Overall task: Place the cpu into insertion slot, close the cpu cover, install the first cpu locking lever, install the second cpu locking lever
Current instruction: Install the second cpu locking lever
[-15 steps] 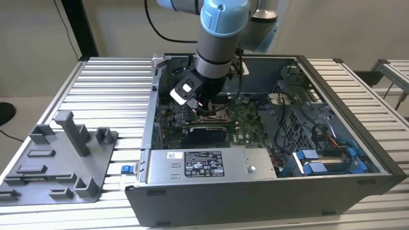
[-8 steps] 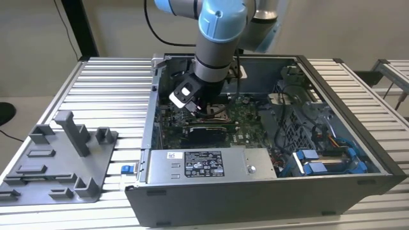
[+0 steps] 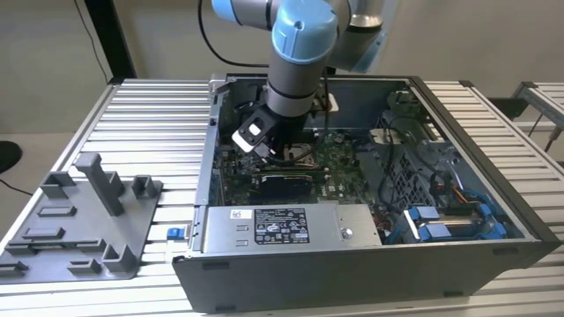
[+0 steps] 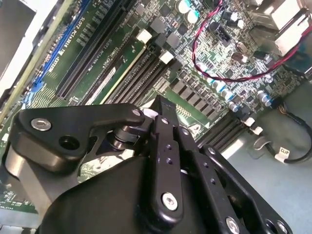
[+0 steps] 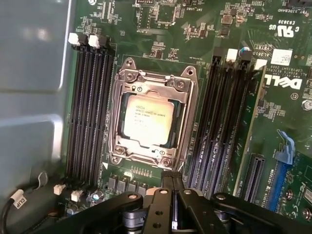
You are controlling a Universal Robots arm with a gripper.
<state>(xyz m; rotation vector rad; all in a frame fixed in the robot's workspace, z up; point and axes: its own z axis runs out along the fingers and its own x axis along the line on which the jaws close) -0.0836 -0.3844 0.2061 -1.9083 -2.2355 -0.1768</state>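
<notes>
Silver cpu (image 5: 147,120) sits seated in the insertion slot (image 5: 118,146), cpu cover (image 5: 155,83) down around it, just ahead of the gripper (image 5: 172,183), whose jaws look pressed together, empty. Light, rigid, fragile: edges only.

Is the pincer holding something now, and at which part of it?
Nothing is held. The pincer sits shut just beside the cpu cover, which lies closed over the cpu.
</notes>
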